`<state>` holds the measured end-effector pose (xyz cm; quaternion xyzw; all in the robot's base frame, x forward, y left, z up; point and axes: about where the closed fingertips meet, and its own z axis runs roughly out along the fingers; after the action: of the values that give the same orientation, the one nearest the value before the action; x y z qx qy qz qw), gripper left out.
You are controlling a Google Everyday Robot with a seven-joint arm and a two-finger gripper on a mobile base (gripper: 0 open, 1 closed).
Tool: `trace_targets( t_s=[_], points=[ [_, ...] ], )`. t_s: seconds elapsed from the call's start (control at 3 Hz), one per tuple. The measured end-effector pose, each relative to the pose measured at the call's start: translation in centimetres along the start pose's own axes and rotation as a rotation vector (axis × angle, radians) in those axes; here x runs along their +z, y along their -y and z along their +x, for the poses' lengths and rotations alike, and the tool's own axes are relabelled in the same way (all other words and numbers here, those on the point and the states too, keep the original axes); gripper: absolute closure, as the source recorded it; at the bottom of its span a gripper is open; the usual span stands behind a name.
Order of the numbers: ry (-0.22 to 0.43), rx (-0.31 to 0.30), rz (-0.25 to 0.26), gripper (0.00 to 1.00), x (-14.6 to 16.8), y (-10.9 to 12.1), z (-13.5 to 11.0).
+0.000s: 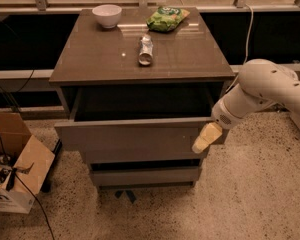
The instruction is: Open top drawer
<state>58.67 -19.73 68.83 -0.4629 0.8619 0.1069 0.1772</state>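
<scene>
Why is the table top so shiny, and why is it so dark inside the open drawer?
In the camera view, a pale glare streak lies on the glossy cabinet top near the bowl; that top shades the inside of the top drawer, so it looks black; the gripper, at the drawer front's corner, is brightly lit.

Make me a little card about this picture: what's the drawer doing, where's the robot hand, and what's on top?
Drawer: wide grey-brown top drawer, partly pulled out, dark inside
Robot hand: gripper at the right end of the drawer front
On the brown cabinet top: white round bowl, green snack bag, silver can lying on its side
Floor, left: brown cardboard box
</scene>
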Motion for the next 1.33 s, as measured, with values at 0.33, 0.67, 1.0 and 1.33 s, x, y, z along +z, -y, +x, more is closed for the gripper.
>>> trace_targets(
  t_s=[0.33, 0.67, 1.0, 1.33],
  points=[
    [0.000, 0.000, 0.000, 0.00, 0.0, 0.0, 0.0],
    [0.005, -0.034, -0.024, 0.00, 0.4, 0.0, -0.4],
    [0.021, -0.114, -0.083, 0.00, 0.8, -0.6, -1.4],
    [0.014, -0.181, -0.166, 0.00, 1.3, -1.6, -1.2]
  ],
)
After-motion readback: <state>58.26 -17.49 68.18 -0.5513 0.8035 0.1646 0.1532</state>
